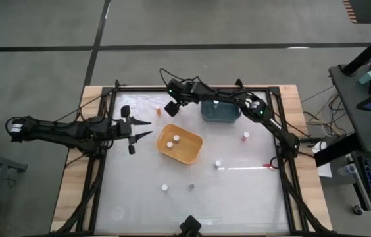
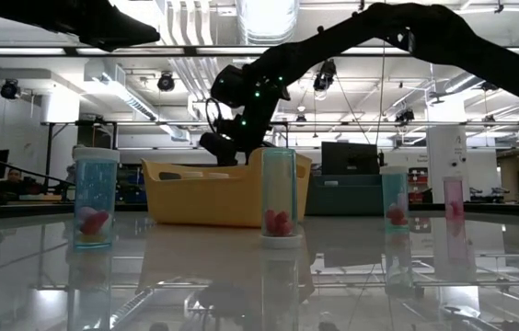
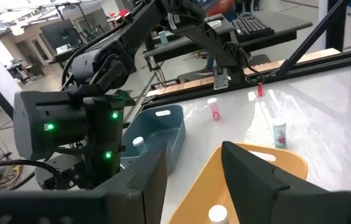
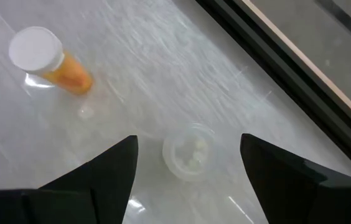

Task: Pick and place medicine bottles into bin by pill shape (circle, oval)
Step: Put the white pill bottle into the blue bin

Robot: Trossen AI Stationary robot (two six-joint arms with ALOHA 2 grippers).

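The right gripper [image 4: 188, 168] hangs with fingers spread above a clear white-capped bottle [image 4: 188, 151], an orange bottle [image 4: 51, 62] near it at 10 o'clock. The orange-yellow tub [image 1: 179, 145] holds 2 bottles; the teal tub [image 1: 220, 110] holds perhaps 1. The left gripper [image 1: 147, 128], fingers parted and empty, waits at the yellow tub's 9 o'clock.
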